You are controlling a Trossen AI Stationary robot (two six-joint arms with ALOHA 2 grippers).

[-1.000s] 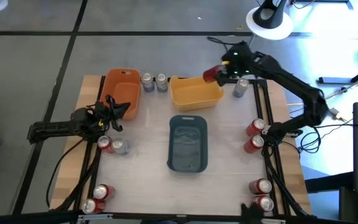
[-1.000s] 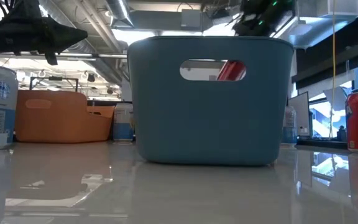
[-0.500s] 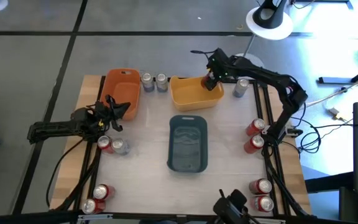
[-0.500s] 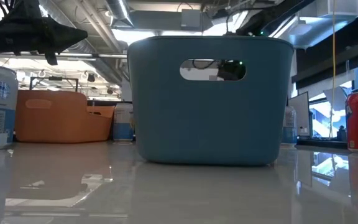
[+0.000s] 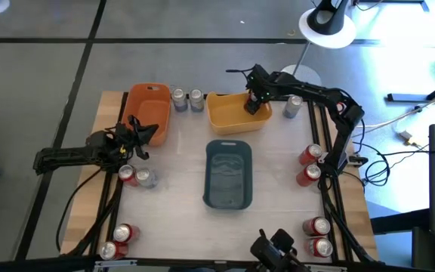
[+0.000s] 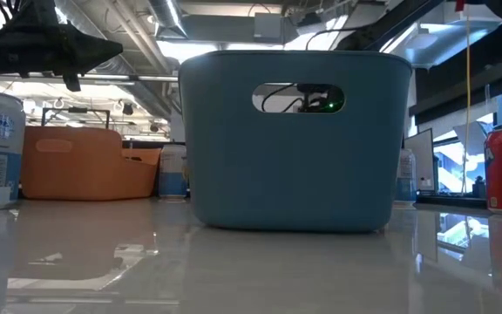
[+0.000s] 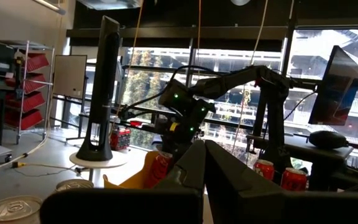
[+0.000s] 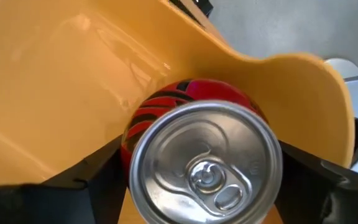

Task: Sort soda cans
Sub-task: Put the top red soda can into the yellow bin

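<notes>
The right gripper (image 5: 254,103) is positioned over the yellow bin (image 5: 229,119), its fingers (image 8: 92,180) set either side of a red can (image 8: 201,155) that is lowered inside the bin (whether it is gripped or released cannot be told). The left gripper (image 5: 136,136) is closed and empty beside the orange bin (image 5: 138,102). Other cans (image 5: 312,165) are stood along the table (image 5: 172,204) edges

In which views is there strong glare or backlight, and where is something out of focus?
High view: the top right corner is washed out by bright light. Low view: the glossy table mirrors the ceiling lights. Left wrist view: bright windows backlight the right arm. Right wrist view: the red soda can fills the frame, its silver top slightly soft.
</notes>
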